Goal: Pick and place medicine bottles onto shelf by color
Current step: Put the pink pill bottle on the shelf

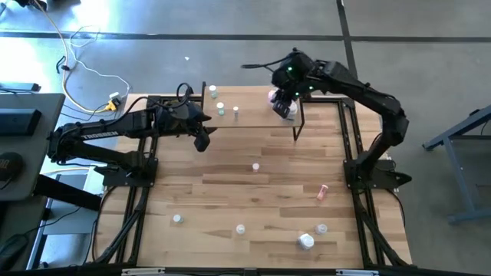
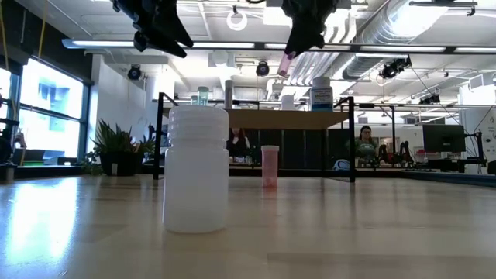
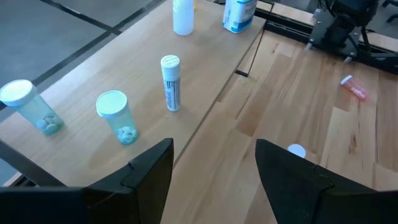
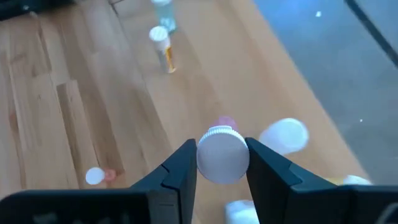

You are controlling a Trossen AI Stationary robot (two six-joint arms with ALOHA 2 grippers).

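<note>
Holding a pink bottle (image 4: 222, 154) in my right claw (image 1: 284, 103) above the shelf (image 1: 253, 115), near its right end. My left claw (image 3: 214, 171) hangs open and empty beside the 2 green bottles (image 3: 118, 117).

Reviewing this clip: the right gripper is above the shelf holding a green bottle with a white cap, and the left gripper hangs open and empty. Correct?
Not quite: the bottle in the right gripper is pink, not green, as the low view shows. The rest holds: it has a white cap, it is held above the shelf, and the left gripper hangs open and empty.
</note>
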